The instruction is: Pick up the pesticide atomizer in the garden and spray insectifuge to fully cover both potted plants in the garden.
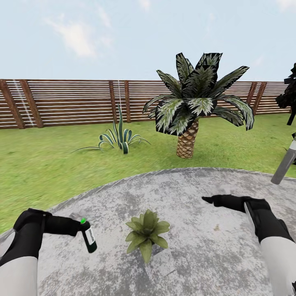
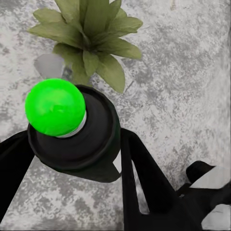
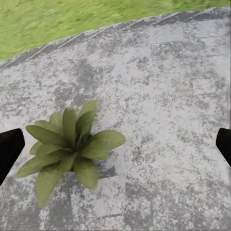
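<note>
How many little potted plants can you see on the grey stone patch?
1. The potted plant sits on the paved patch, between the left gripper and right gripper. Another may be out of view.

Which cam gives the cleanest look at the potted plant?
Right wrist view: the potted plant sits whole and unobstructed on the grey paving. Head view shows it whole but smaller. Left wrist view cuts off its top, and the pesticide atomizer hides its lower leaves.

Potted plant (image 1: 146, 234) sits on paved patch (image 1: 197, 193); atomizer (image 1: 88, 236) just left (held above paving); palm (image 1: 193, 102) behind.
</note>
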Controlling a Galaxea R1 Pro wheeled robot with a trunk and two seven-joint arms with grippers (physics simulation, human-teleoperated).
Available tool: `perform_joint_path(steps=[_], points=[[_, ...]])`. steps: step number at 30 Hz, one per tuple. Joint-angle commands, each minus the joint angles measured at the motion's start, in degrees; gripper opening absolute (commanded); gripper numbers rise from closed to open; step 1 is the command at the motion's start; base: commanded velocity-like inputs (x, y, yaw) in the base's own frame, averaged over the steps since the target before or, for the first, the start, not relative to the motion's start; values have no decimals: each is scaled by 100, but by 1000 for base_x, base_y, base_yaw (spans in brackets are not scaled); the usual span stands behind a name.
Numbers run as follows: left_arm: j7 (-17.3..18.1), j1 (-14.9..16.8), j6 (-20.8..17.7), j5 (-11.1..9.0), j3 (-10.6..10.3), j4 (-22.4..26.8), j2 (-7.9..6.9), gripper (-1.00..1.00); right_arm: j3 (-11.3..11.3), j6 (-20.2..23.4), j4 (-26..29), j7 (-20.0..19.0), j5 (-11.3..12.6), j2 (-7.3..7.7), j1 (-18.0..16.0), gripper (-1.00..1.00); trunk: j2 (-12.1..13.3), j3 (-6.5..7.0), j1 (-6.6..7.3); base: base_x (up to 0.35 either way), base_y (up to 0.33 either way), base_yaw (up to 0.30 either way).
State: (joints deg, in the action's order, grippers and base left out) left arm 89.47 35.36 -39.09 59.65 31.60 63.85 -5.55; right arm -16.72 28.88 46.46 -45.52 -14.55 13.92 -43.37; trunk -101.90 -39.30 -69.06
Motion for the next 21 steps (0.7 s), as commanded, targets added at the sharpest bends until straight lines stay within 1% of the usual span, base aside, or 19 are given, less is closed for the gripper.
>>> perform_joint_path(steps=[1,2,4,5,6,8,11,15,16,19,20,21], points=[[53,6,-388,77,-2,4,2,-100,-241,22,7,60,-51,0,-5,100,-3,-6,0,0,0,0],[53,6,-527,120,-9,4,2,-100,-327,22,7,212,-50,2,-5,100,-3,-6,0,0,0,0],[53,6,-677,275,-22,5,2,-100,-421,43,9,685,-49,1,-5,100,-3,-6,0,0,0,0],[53,6,-715,385,-29,5,2,-100,-443,54,10,987,-50,-4,-5,100,-3,-6,0,0,0,0],[53,6,-749,556,-34,1,2,-100,-462,64,10,1450,-50,-16,-5,100,-3,-6,0,0,0,0],[53,6,-770,724,-34,-2,2,-100,-479,84,8,1792,-36,-12,-5,100,-3,-6,0,0,0,0],[53,6,-780,825,-31,-3,2,-100,-487,302,11,1969,-32,1,-5,100,-3,-6,0,0,0,0],[53,6,-786,889,-44,-72,11,-100,-490,504,12,2027,-45,1,-5,100,-3,-6,0,0,0,0],[53,6,-789,902,-62,-186,14,-100,-490,523,12,2031,-46,-1,-5,100,-3,-6,0,0,0,0],[53,9,-792,947,-196,-849,11,-100,-488,551,12,2036,-47,-3,-5,100,-3,-6,0,0,0,0],[53,12,-792,997,-248,-1027,7,-100,-486,553,12,2037,-47,-3,-5,100,-3,-6,0,0,0,0],[53,13,-792,1089,-298,-1184,7,-100,-484,555,12,2037,-48,-3,-5,100,-3,-6,0,0,0,-28]])
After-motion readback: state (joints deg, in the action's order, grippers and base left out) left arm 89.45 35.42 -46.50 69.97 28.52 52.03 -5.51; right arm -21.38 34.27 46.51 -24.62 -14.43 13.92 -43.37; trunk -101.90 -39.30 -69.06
